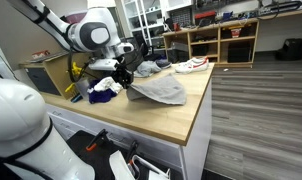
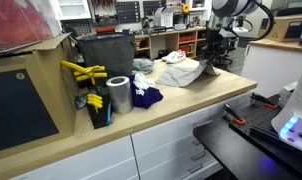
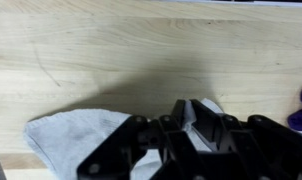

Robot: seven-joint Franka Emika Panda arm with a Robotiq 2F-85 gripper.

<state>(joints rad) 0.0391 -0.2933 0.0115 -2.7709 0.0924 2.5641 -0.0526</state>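
Observation:
A light grey cloth (image 1: pixel 163 91) lies on the wooden countertop (image 1: pixel 181 118), with one edge pulled up off the surface. My gripper (image 1: pixel 128 72) is shut on that raised edge. In an exterior view the cloth (image 2: pixel 183 72) drapes down from the gripper (image 2: pixel 213 56) onto the counter. In the wrist view the black fingers (image 3: pixel 203 118) pinch a fold of the cloth (image 3: pixel 76 135) between them, and the gripper (image 3: pixel 181 112) hangs well above the wood (image 3: pixel 111 50). The rest of the cloth spreads out to the left.
A dark blue cloth (image 2: pixel 144 96) and a silver cylinder (image 2: pixel 118 95) stand next to a black bin (image 2: pixel 106 50) with yellow tools (image 2: pixel 83 72). A pair of white sneakers with red trim (image 1: pixel 192 65) lies at the counter's far end. Shelving stands behind.

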